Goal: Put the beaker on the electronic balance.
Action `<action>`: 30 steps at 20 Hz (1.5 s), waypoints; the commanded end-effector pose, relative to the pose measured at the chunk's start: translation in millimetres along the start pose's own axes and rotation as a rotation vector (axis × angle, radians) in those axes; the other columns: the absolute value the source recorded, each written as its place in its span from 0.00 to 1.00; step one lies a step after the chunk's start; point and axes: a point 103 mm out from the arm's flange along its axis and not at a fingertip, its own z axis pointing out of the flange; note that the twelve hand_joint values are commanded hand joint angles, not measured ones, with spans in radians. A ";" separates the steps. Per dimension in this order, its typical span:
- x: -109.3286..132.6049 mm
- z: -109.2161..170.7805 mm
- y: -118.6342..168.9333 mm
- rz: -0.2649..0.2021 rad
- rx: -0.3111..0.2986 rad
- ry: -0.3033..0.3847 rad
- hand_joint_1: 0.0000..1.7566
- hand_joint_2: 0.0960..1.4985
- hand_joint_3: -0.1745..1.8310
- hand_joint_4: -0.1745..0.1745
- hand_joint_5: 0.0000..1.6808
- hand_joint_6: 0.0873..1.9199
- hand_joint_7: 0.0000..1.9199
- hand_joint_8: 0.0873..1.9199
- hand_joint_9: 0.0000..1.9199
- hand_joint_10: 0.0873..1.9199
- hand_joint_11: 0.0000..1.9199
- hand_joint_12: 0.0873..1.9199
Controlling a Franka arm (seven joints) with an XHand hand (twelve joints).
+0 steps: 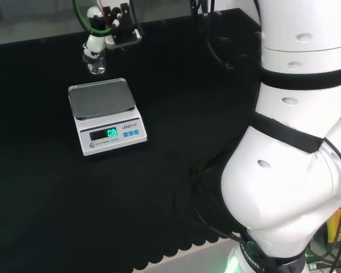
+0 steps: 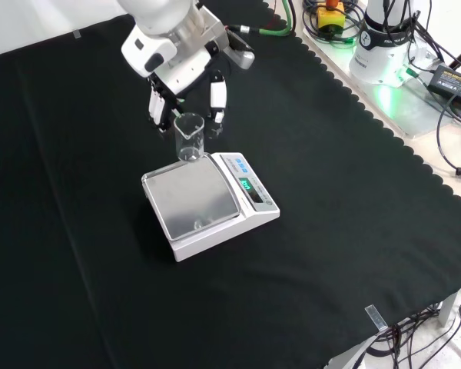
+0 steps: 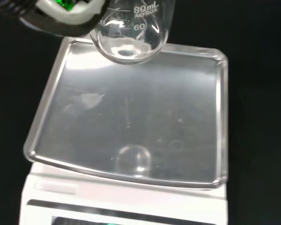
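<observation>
A small clear glass beaker (image 2: 188,137) hangs upright between the fingers of my black and white hand (image 2: 186,73), which is shut on its upper part. In the head view the beaker (image 1: 95,61) is just beyond the far edge of the white electronic balance (image 1: 109,135), under the hand (image 1: 95,31). The balance's steel pan (image 2: 192,196) is bare and its green display is lit. The wrist view looks down on the pan (image 3: 131,117), with the beaker's round bottom (image 3: 129,40) over one edge and a white part of the hand (image 3: 70,11) beside it.
The arm's big white links (image 1: 295,142) stand at the head view's right. Cables, a power unit (image 2: 384,46) and an adapter lie off the cloth's scalloped edge (image 2: 384,115) at the front view's upper right. Black cloth (image 2: 330,254) surrounds the balance.
</observation>
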 end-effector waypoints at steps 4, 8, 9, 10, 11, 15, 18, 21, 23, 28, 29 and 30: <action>24.3 25.4 18.5 -0.045 0.057 0.020 0.57 0.45 0.35 0.06 0.59 0.33 0.55 0.35 0.76 0.00 0.77 0.30; 28.4 35.3 28.0 -0.056 0.067 0.032 0.57 0.44 0.35 0.06 0.59 0.33 0.55 0.35 0.76 0.00 0.77 0.30; 29.3 38.0 30.2 -0.057 0.069 0.034 0.57 0.44 0.36 0.06 0.59 0.33 0.55 0.35 0.76 0.00 0.77 0.30; 29.8 40.5 32.4 -0.058 0.071 0.039 0.57 0.44 0.36 0.06 0.59 0.33 0.55 0.35 0.76 0.00 0.77 0.30; 27.8 43.9 34.8 -0.062 0.073 0.045 0.57 0.44 0.36 0.06 0.59 0.33 0.55 0.35 0.76 0.00 0.77 0.30; 23.0 57.7 46.0 -0.054 0.092 0.055 0.57 0.44 0.36 0.06 0.59 0.33 0.55 0.35 0.76 0.00 0.77 0.29; 21.2 62.8 51.8 -0.034 0.103 0.057 0.57 0.44 0.36 0.06 0.59 0.33 0.55 0.35 0.76 0.00 0.77 0.29; 18.2 65.5 58.2 -0.014 0.115 0.057 0.57 0.44 0.36 0.06 0.59 0.33 0.54 0.35 0.76 0.00 0.77 0.29; 15.9 67.4 63.0 0.000 0.123 0.049 0.57 0.44 0.36 0.06 0.59 0.33 0.54 0.35 0.76 0.00 0.77 0.29; 7.8 73.8 71.8 0.034 0.143 0.041 0.57 0.44 0.36 0.06 0.59 0.33 0.54 0.35 0.76 0.00 0.77 0.29; 5.7 76.0 73.1 0.040 0.146 0.041 0.57 0.44 0.36 0.06 0.59 0.33 0.54 0.35 0.76 0.00 0.77 0.29; 4.3 78.2 74.5 0.045 0.150 0.042 0.57 0.44 0.36 0.06 0.59 0.33 0.54 0.35 0.76 0.00 0.77 0.29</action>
